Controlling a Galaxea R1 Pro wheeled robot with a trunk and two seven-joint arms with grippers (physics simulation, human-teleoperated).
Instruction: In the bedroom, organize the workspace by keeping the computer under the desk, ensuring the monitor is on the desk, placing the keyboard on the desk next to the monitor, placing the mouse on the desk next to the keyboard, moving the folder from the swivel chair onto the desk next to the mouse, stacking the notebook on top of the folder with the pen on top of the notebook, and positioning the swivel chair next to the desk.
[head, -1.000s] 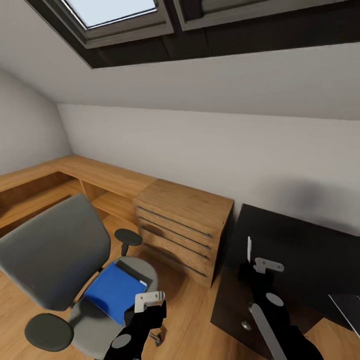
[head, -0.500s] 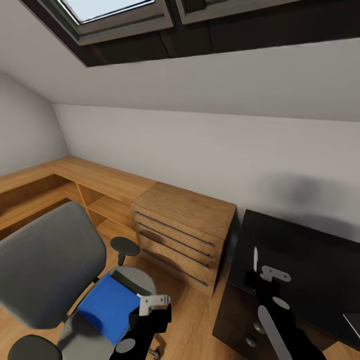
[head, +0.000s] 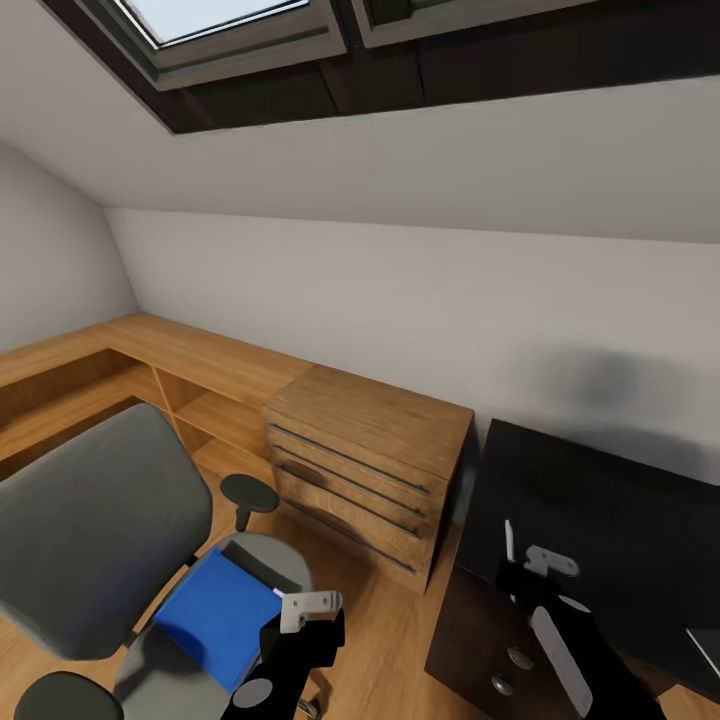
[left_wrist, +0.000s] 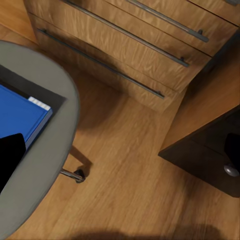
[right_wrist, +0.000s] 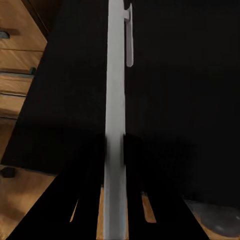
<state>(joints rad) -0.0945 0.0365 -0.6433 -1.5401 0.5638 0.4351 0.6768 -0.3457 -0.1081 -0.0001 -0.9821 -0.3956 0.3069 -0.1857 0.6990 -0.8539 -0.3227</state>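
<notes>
A blue folder (head: 218, 615) lies on the seat of the grey swivel chair (head: 90, 530) at the lower left; its corner also shows in the left wrist view (left_wrist: 20, 117). My left gripper (head: 300, 622) hangs just right of the folder, above the seat's edge, open and holding nothing. Over the near left part of the black desk (head: 600, 500), my right gripper (head: 520, 572) is shut on a thin white pen (head: 509, 540). The pen (right_wrist: 115, 90) sticks out well beyond the fingertips (right_wrist: 131, 150). Only a corner of a dark, light-edged thing, perhaps the keyboard or notebook, shows on the desk at the right edge; the other task things are out of view.
A wooden chest of drawers (head: 365, 460) stands between chair and desk, with a low wooden shelf unit (head: 190, 350) running along the wall to its left. The desk's drawer front with round knobs (head: 520, 658) faces the wood floor (left_wrist: 125, 190). A sloped ceiling with skylights hangs overhead.
The head camera shifted a little over the first half second, so the whole view moved. Since then my right arm with the pen has sunk slightly toward the lower right; the left arm has held still.
</notes>
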